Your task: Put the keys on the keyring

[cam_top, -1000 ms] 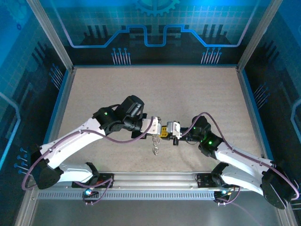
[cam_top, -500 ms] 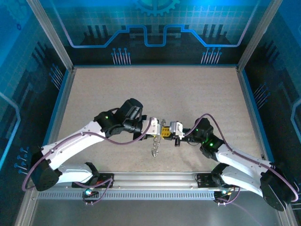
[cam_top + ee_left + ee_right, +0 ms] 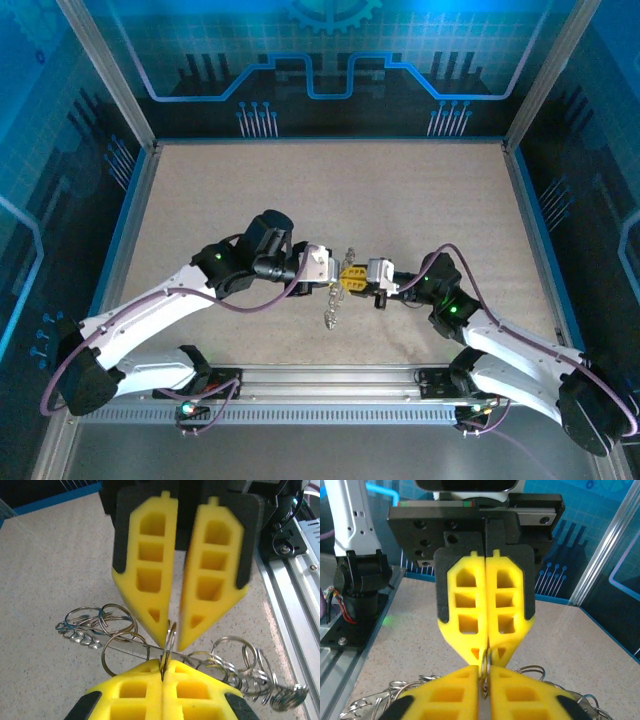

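Observation:
Both grippers meet tip to tip above the middle of the table. My left gripper [image 3: 342, 272] [image 3: 163, 666] is shut on the edge of a thin silvery split ring of the keyring [image 3: 171, 631] [image 3: 484, 661]. My right gripper [image 3: 356, 277] [image 3: 484, 676] faces it with its yellow fingers [image 3: 200, 610] a little apart on either side of the same ring. More rings [image 3: 117, 640] and a chain of small metal bits [image 3: 329, 306] trail below the two grippers. I cannot pick out the keys in that tangle.
A beige table [image 3: 330, 190] lies inside a blue-walled frame. A metal rail [image 3: 330, 385] with both arm bases runs along the near edge. Under the grippers hangs a bunch of metal rings [image 3: 245, 665], clear of the table.
The right gripper's fingers have eased apart around the ring. Both arms have shifted a little, the left elbow down and to the left. The dangling chain stays under the grippers.

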{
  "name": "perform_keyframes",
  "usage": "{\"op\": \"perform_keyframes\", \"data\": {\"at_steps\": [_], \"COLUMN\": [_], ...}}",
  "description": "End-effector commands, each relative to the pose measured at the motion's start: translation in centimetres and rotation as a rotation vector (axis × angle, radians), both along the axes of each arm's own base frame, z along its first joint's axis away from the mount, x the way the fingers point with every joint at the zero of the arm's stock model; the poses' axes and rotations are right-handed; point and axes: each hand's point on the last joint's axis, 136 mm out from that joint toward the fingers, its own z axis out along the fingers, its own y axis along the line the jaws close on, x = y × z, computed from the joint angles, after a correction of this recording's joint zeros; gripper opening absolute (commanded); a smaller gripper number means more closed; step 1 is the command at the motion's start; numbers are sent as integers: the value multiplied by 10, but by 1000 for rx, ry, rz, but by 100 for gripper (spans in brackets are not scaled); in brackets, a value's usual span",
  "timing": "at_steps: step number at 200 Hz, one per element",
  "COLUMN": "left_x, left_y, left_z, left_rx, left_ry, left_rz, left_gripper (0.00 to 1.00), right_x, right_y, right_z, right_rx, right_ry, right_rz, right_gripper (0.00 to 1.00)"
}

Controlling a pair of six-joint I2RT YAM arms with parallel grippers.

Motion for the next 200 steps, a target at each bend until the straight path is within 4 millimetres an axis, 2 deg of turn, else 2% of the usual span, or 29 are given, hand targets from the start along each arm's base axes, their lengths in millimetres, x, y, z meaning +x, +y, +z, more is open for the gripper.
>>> {"op": "perform_keyframes", "data": {"at_steps": [1,36,60,172,200], "left_x": [7,2,-1,-1,-2], "left_y": [6,9,6,-10,-12], "left_z": [14,0,-7,6,9], "left_rx": [50,273,340,252,233], "left_ry": [-31,-36,-38,-20,-19], "left_rz": [12,-32,-57,-47,-47], "left_gripper": [0,0,0,0,0], "right_x": [-4,-1,-1,-1,-1], "right_y": [-1,0,3,6,6], "right_z": [-8,-16,-16,-22,-20], "right_rx": [-86,-115,-98,-83,-76], "right_ry": [-40,-19,-7,28,22], "right_rz": [12,-8,3,0,-4], "right_gripper": [19,23,24,21,16]}}
